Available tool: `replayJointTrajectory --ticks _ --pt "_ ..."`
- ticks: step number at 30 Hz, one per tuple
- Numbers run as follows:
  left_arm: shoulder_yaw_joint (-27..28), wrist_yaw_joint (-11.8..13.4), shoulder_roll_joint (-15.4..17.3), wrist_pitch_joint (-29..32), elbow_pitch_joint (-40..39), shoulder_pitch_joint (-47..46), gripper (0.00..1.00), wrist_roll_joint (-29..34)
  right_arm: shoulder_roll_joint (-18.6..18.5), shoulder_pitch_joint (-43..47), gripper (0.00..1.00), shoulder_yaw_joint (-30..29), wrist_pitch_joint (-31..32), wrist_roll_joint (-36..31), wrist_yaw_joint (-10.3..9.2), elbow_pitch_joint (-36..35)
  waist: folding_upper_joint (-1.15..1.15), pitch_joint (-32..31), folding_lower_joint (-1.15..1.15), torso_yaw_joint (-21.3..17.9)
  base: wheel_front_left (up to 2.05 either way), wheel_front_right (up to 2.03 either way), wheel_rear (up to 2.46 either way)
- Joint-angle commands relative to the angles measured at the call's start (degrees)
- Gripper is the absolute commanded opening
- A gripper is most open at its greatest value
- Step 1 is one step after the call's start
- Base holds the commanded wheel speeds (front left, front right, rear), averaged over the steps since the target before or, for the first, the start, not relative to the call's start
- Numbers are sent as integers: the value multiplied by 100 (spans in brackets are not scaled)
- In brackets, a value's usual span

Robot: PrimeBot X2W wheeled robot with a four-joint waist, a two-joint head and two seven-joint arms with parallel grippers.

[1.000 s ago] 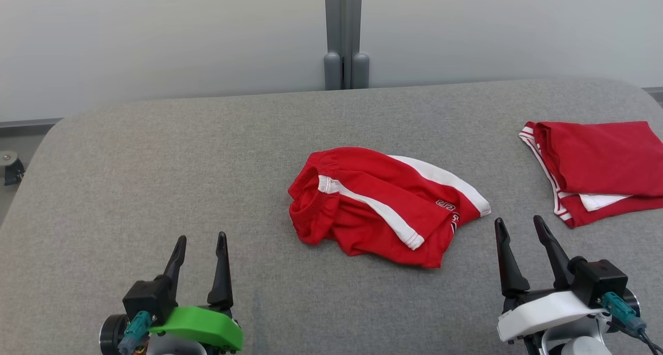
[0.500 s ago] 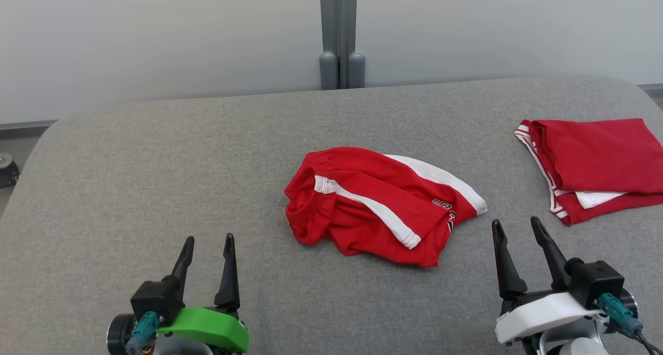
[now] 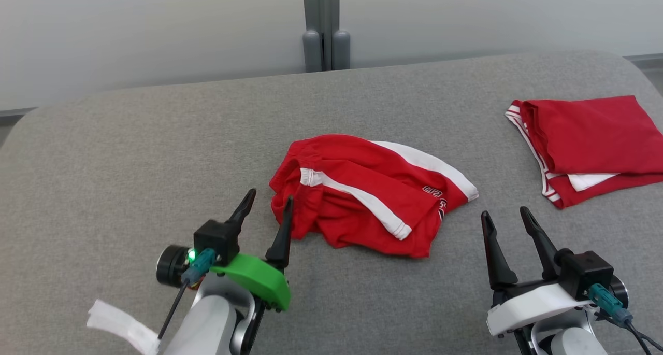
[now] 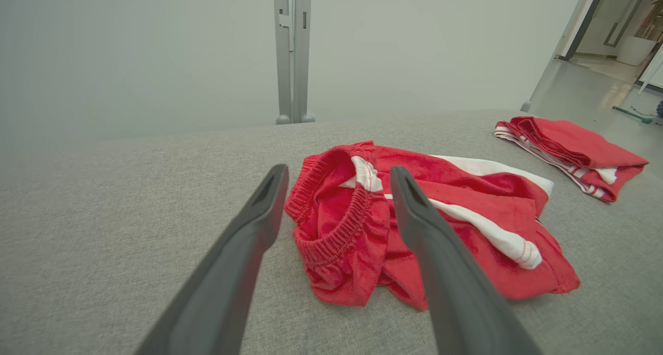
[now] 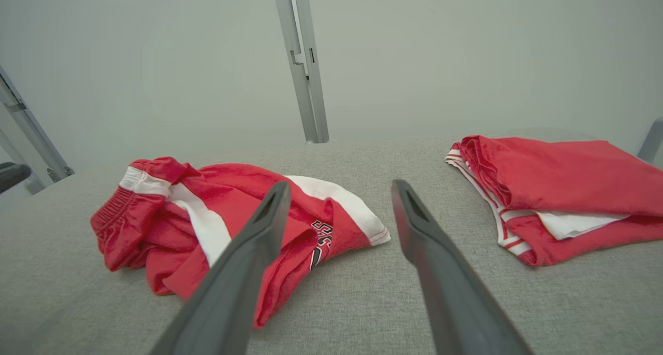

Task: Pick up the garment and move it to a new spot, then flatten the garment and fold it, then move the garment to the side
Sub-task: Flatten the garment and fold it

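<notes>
A crumpled pair of red shorts with white side stripes, the garment [image 3: 362, 192] [image 4: 414, 215] [image 5: 207, 215], lies mid-table on the grey cloth surface [image 3: 129, 153]. My left gripper [image 3: 267, 202] [image 4: 336, 173] is open just at the garment's left edge, near the elastic waistband; its right fingertip overlaps the cloth in the head view. Whether it touches the cloth I cannot tell. My right gripper [image 3: 502, 215] [image 5: 339, 186] stands open to the right of the garment, apart from it, with nothing between its fingers.
A second red and white garment [image 3: 585, 142] [image 4: 570, 147] [image 5: 559, 189], folded, lies at the table's right edge. A grey post [image 3: 321, 26] stands behind the table against a pale wall. A white strip [image 3: 121, 324] hangs by my left forearm.
My left arm has moved forward and to the right, bringing its open gripper to the garment's left edge. The head camera has shifted a little. The right gripper stays where it was.
</notes>
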Motion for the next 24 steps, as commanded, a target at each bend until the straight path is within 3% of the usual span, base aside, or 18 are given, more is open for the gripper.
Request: replayJointTrajectory --ticks 1,13,15,17,18,19,24 --pt "-84 -29 14 7 104 -217 100 -74 -11 -85 100 26 -15 -33 -1 3 0 177 0 -169 0 0 0" --pt "-735 206 18 67 1668 -1376 99 -1018 -10 -345 100 80 -15 -51 -1 58 0 547 0 -685 0 0 0" --pt "-764 262 18 24 1861 -1449 52 -1143 -9 -352 100 67 -15 -59 -1 63 0 554 0 -696 0 0 0" --pt "-835 247 18 -22 2009 -1528 28 -1245 -9 -347 100 51 -15 -59 -1 60 0 548 0 -677 0 0 0" --pt "-871 235 18 -43 2055 -1556 7 -1288 -9 -347 100 53 -14 -62 -1 53 0 543 0 -661 0 0 0" --pt "-914 215 18 -69 2095 -1585 0 -1348 -9 -348 100 53 -15 -66 -1 40 0 535 0 -634 0 0 0" --pt "-1101 167 17 -165 2031 -1648 0 -1561 -10 -333 100 63 -15 -57 -1 50 0 473 0 -476 0 0 0"
